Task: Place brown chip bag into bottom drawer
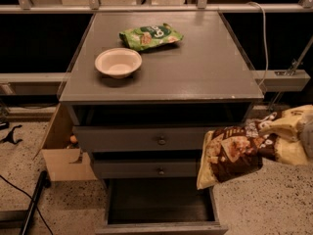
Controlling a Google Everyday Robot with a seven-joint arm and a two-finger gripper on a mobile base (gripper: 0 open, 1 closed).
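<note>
and here's the claw (279,140) at the far right edge of the shot, pressed together on the right-hand end of the brown chip bag (234,154), pinching it by the cream-yellow end. the bag hangs out sideways to the left in mid-air, touching nothing else as far as i can tell. it sits in front of the right ends of the two knobbed drawers (142,138), up and to the right of the bottom drawer (159,202), which is pulled open, dark and deep with a low front panel.

now, how will this bag behave? it looks light, puffy and crinkly, full of air more than weight, so the load is no worry. the film is slick though, and the free end droops a little, so it could swing or twist on the way down. the contents crush easily; a hard squeeze on the belly would break chips. the flat end seam, where it is pinched now, reads as the best place to hold it.

my call: the carry is well along, and what is left is to shift left over the opening, lower past that front panel and let go. watch the drooping corner catching on the drawer's right wall.

up on the tabletop (205,72), the white bowl (118,62) and the green bag (150,35) sit well clear.
</note>
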